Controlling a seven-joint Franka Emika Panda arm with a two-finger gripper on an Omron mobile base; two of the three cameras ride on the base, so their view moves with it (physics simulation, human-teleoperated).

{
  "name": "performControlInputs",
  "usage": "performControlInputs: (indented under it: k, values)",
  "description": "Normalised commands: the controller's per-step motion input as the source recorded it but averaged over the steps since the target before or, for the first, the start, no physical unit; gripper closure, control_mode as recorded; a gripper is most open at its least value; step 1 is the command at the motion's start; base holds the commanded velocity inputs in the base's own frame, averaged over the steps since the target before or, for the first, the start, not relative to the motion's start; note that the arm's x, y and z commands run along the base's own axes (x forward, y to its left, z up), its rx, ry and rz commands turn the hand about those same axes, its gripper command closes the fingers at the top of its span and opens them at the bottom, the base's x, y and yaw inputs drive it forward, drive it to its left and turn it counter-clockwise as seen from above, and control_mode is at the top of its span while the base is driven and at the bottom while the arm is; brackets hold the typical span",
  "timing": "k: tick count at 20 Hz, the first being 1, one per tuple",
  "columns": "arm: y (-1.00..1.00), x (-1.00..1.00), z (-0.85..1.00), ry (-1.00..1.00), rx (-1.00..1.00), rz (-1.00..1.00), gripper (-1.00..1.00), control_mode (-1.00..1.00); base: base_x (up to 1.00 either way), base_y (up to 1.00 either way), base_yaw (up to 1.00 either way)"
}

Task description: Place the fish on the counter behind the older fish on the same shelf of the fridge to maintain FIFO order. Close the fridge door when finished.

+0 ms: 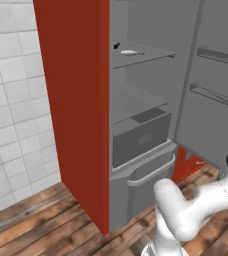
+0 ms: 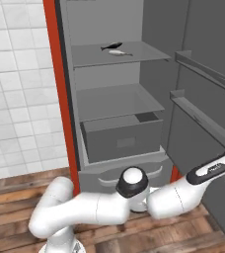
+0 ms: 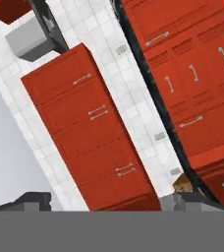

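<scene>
White arm links (image 2: pixel 99 207) filled the low foreground of my right base view, stretched out to the right over the wood plank floor (image 1: pixel 31 225), with bare boards to their left as far as the tiled wall (image 1: pixel 11 100). The forearm ran off toward the fridge door (image 2: pixel 203 99), which stood swung wide open on the right, its shelf rails (image 2: pixel 203 74) jutting inward from its inner face. In the hand view, the gripper (image 3: pixel 106 202) showed its two dark fingertips (image 3: pixel 35 199) far apart, jaws spread wide with nothing between them, pointing at red cabinets (image 3: pixel 94 133) and white tile across the room.

Beyond the arm, the fridge (image 2: pixel 114 99) stood open between red side panels (image 1: pixel 76 100). Its grey box-shaped drawer (image 2: pixel 122 136) sat lowest, pulled slightly forward of the panel above it. The middle shelf (image 2: pixel 119 101) lay bare, with free height over it.

Farthest up, on the upper shelf (image 2: pixel 149 52), the pale older fish (image 2: pixel 118 52) lay near the front edge, and the dark fish (image 2: pixel 112 46) lay just behind it, toward the back wall. I could not tell whether the two touched. The far right of that shelf was open surface.
</scene>
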Motion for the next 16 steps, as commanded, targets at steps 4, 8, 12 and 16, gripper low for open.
performControlInputs:
  k: [4, 8, 12, 16]
  values:
    - [0.31, -0.16, -0.41, 0.12, -0.15, 0.8, -1.0, -1.0, 0.0, 0.0, 0.0]
    - [0.25, -0.24, -0.14, 0.18, -0.14, 0.84, -1.0, -1.0, 0.0, 0.0, 0.0]
    - [0.05, -0.29, -0.08, 0.12, -0.1, 0.86, -1.0, -1.0, 0.0, 0.0, 0.0]
    - [0.41, -0.38, -0.03, 0.09, -0.16, 0.81, -1.0, -1.0, 0.0, 0.0, 0.0]
